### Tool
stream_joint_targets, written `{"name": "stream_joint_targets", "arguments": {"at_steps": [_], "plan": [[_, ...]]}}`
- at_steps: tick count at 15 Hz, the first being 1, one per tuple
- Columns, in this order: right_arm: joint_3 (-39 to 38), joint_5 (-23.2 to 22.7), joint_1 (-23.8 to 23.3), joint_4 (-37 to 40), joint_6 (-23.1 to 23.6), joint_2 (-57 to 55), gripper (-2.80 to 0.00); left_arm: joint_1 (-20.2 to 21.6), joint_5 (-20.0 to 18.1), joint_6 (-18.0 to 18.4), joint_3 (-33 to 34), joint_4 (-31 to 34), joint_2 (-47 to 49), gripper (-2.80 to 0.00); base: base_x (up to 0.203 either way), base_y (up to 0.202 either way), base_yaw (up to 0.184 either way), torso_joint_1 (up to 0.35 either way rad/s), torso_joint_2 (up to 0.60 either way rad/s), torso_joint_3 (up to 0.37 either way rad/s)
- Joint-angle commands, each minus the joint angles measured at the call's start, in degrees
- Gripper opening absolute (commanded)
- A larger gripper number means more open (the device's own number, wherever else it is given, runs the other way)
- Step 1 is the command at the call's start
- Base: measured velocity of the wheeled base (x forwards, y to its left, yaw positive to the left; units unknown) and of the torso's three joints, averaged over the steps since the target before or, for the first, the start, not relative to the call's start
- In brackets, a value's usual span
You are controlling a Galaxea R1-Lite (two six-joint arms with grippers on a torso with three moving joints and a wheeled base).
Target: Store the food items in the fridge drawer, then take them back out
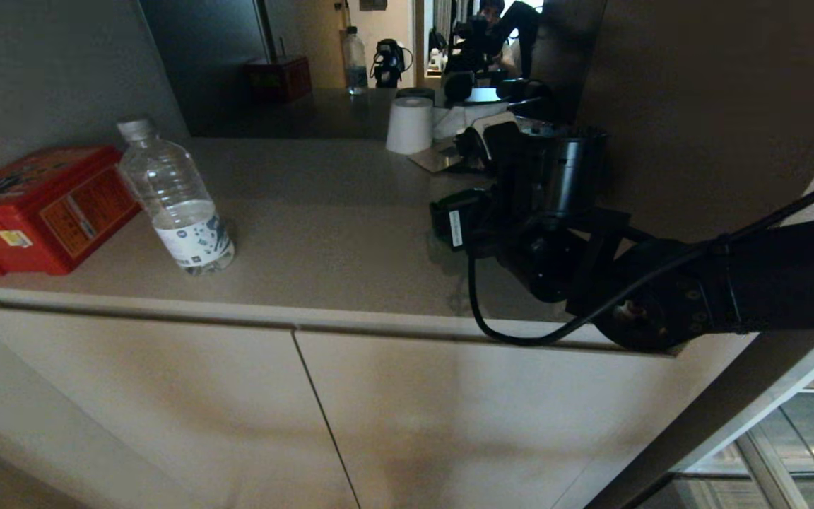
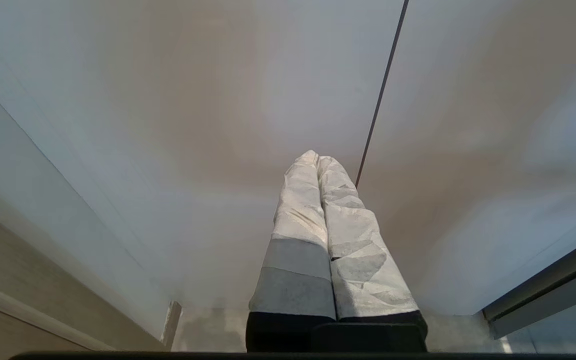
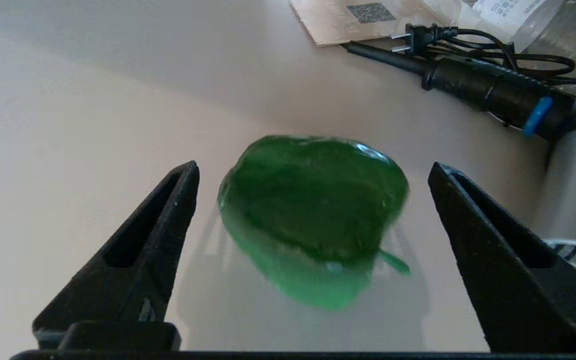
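Head view. A beige table (image 1: 336, 219) over pale cabinet doors (image 1: 188, 417). On its left end lie a red tin box (image 1: 39, 208) and, just beside it, an upright clear water bottle (image 1: 175, 198) with a white label. Farther back stands a white paper roll (image 1: 410, 124). The right arm (image 1: 732, 286) reaches in from the right over the table's right part, a black cable (image 1: 520, 332) looping below it; its bulk hides the tool tips and whatever lies under them. At the lower right corner a glass-fronted fridge compartment (image 1: 795, 438) shows. No food is visible in this view.

Left wrist view. The left tool (image 2: 318, 159), with white-wrapped fingers (image 2: 300, 225) pressed together and nothing between them, points at the pale cabinet front near the dark seam (image 2: 380, 95) between two doors. This arm is not seen in the head view.

Right wrist view. Only here does the green pepper (image 3: 313, 215) appear: it lies on the table, slightly blurred, between the black fingers (image 3: 143, 250) of the right tool (image 3: 313, 167), which stand wide apart with clear gaps on both sides, gripping nothing. Beyond it lie a black corded appliance handle (image 3: 488, 90) with a blue switch, its plug (image 3: 418, 36), and a card with a square code (image 3: 363, 20). The bun and the drawer appear in no view.
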State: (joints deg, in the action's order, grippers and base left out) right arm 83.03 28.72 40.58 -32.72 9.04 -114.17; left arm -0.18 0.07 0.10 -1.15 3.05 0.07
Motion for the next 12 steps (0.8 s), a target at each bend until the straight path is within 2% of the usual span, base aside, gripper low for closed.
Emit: {"name": "stream_joint_targets", "arguments": {"at_steps": [1,12], "plan": [[1.7,0.1,-0.6,-0.2,0.1,-2.6,0.00,0.0,0.0,0.0,0.0,0.0,0.0,-2.80,0.000,0.000,0.000,0.000,0.00,0.000],[5.8,-0.3,-1.6,-0.2,0.1,-7.7,0.00,0.0,0.0,0.0,0.0,0.0,0.0,-2.80,0.000,0.000,0.000,0.000,0.00,0.000]]}}
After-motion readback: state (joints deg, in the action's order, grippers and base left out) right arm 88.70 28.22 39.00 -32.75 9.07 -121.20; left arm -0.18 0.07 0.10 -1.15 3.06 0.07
